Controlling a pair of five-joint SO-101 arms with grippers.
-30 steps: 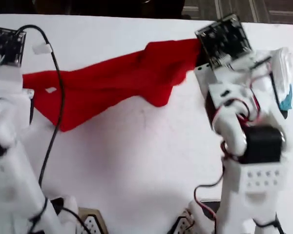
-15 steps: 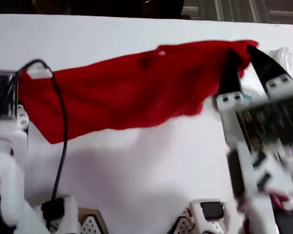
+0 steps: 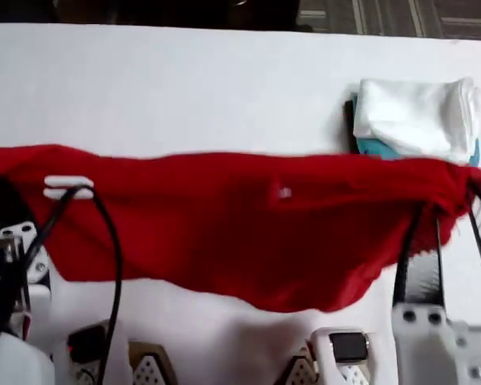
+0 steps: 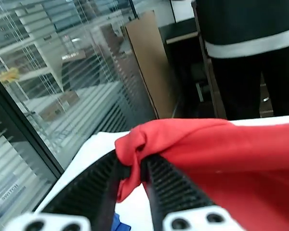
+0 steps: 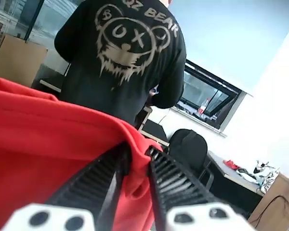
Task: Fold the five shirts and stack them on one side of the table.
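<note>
The left claw [image 4: 133,168] and right claw [image 5: 137,156] each pinch a corner of the red shirt [image 3: 240,224], stretched between them over the counter [image 3: 184,88]. Beyond, a folded white shirt [image 3: 417,120] lies atop a blue cloth [image 3: 377,147].

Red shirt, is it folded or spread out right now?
Spread out: the red shirt stretches wide between the left gripper and the right gripper, each shut on an end.

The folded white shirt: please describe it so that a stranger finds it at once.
On the white table, look beyond the stretched red cloth shirt, near the right edge. The folded white shirt lies atop a folded teal shirt, the only white garment.
</note>
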